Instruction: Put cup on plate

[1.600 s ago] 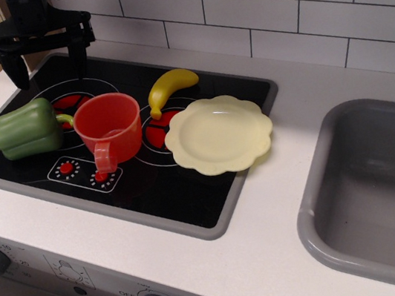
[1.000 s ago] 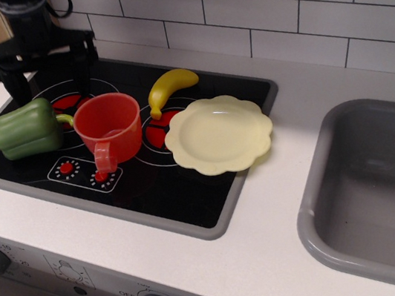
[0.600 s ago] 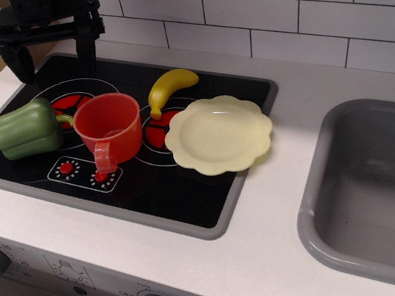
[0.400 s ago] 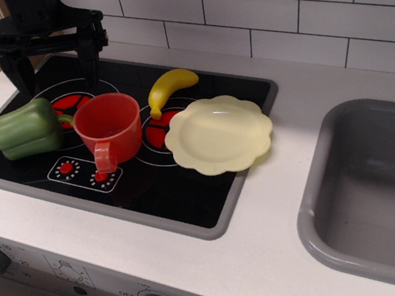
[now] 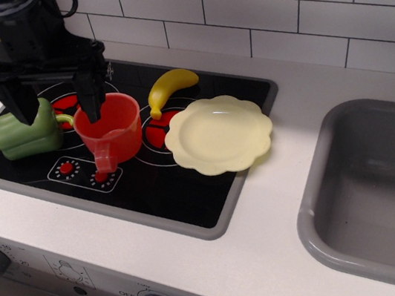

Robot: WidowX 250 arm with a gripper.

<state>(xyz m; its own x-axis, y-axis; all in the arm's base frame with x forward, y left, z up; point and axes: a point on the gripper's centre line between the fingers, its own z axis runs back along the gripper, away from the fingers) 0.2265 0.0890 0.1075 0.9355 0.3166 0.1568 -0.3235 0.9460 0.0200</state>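
The red-orange cup (image 5: 113, 137) stands upright on the black stovetop (image 5: 158, 184), handle toward the front. The pale yellow scalloped plate (image 5: 219, 134) lies to its right, over the stovetop's right edge, empty. My black gripper (image 5: 57, 110) is open and hangs above the gap between the green pepper and the cup. Its right finger (image 5: 89, 97) reaches over the cup's left rim and its left finger (image 5: 24, 104) is in front of the pepper. It holds nothing.
A green pepper (image 5: 26, 135) lies left of the cup, partly behind my gripper. A yellow banana (image 5: 168, 87) lies behind the cup and plate. A grey sink (image 5: 381, 194) is at the right. A white tiled wall (image 5: 272, 1) runs along the back.
My gripper has moved from the back left corner forward, toward the cup and pepper. The cup, plate, pepper and banana have not moved.
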